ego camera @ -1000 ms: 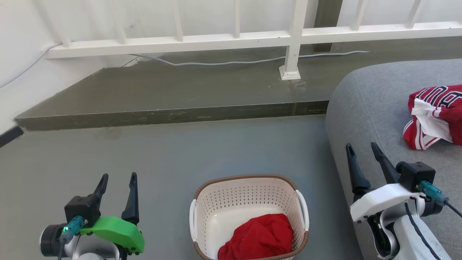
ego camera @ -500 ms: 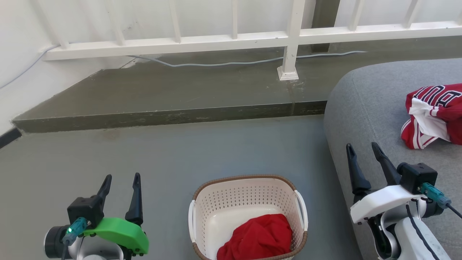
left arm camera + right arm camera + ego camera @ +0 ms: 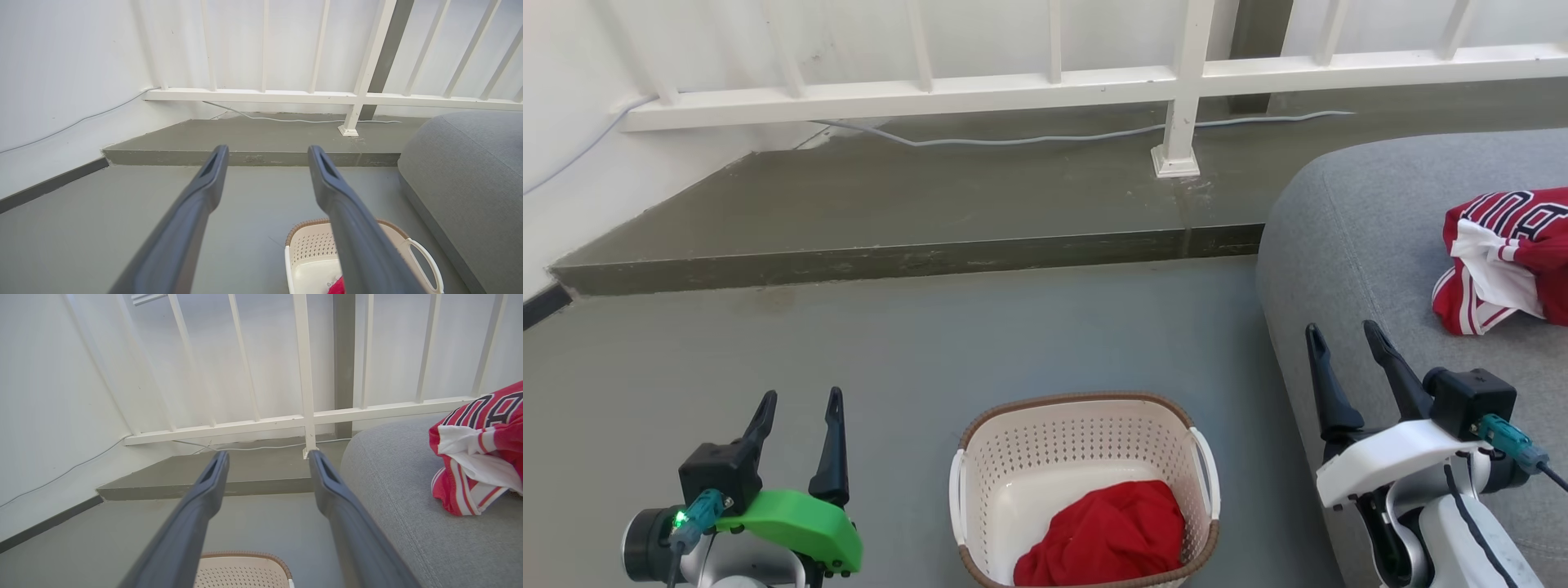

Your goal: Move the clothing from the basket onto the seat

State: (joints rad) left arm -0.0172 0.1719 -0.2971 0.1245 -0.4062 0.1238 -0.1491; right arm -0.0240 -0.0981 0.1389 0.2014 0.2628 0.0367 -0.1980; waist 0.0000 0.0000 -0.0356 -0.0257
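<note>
Crumpled red clothing [image 3: 1111,531] is lying rightward in the cream perforated plastic basket [image 3: 1078,441], seemingly nearer your right gripper [image 3: 1339,327] than your left gripper [image 3: 800,394], both gaping empty.

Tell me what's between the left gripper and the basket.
Bare grey floor separates the left gripper from the basket, as the head view shows.

basket [image 3: 1078,437] and seat [image 3: 1364,229] on grey floor [image 3: 915,343]

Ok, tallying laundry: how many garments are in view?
2: a red garment in the basket, a jersey on the seat. Others may hide under the red one.
</note>
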